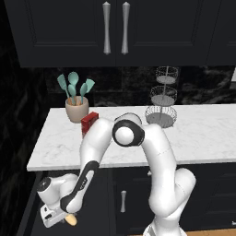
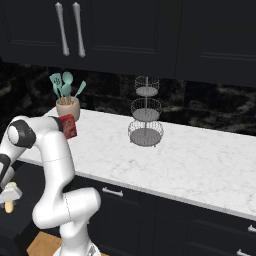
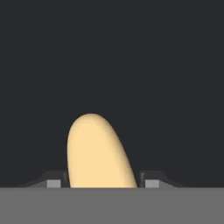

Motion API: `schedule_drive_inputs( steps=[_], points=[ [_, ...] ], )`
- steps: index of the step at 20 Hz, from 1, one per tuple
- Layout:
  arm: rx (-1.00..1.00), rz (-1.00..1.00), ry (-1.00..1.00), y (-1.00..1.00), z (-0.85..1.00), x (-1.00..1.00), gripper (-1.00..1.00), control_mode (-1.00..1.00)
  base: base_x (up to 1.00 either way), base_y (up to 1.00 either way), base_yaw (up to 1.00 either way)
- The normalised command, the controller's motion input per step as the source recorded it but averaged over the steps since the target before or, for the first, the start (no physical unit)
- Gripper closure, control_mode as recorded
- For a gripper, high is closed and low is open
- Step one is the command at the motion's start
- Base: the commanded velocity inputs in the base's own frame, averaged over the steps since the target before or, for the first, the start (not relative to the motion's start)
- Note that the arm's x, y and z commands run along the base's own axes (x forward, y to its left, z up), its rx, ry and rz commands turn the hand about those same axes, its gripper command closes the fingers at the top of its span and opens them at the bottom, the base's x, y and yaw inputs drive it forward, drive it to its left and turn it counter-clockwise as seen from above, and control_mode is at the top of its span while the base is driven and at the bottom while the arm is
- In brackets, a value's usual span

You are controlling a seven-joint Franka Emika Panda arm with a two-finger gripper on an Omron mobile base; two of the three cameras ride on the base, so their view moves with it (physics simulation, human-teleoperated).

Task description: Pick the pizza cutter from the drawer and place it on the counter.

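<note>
My gripper (image 1: 63, 217) hangs low at the left, below the edge of the white marble counter (image 1: 60, 145), and is shut on the pizza cutter's tan handle (image 1: 71, 220). In the hand view the rounded tan handle (image 3: 96, 153) rises between my two fingertips (image 3: 54, 183) against a flat dark surface. The right base view shows the hand (image 2: 9, 192) at the far left with the handle end (image 2: 9, 206) poking down. The cutter's wheel is hidden. I cannot make out the drawer in the dark area around the hand.
On the counter (image 2: 200, 160) stand a pot of teal spatulas (image 1: 76, 108), a red box (image 1: 89, 122) beside it and a three-tier wire basket (image 1: 162, 115). Black cupboard doors with long silver handles (image 1: 107, 27) hang above. A closed drawer handle (image 2: 112, 191) sits under the counter edge.
</note>
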Motion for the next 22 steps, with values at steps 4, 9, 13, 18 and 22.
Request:
schedule_drive_inputs(
  steps=[4,9,13,18,22],
  points=[
    [0.0,0.0,0.0,-0.27,0.0,-0.35,1.0,-1.0,0.0,0.0,0.0],
    [0.0,-0.01,-0.31,-0.31,0.53,-0.43,1.0,-1.0,0.0,0.0,0.0],
    [0.01,-0.16,-0.45,-0.53,1.0,-0.13,1.0,-1.0,0.0,0.0,0.0],
    [0.01,-0.28,-0.34,-0.61,1.0,0.08,1.0,-1.0,0.0,0.0,0.0],
    [0.06,-0.31,-0.15,-0.74,1.0,0.34,1.0,-1.0,0.0,0.0,0.0]
  ],
)
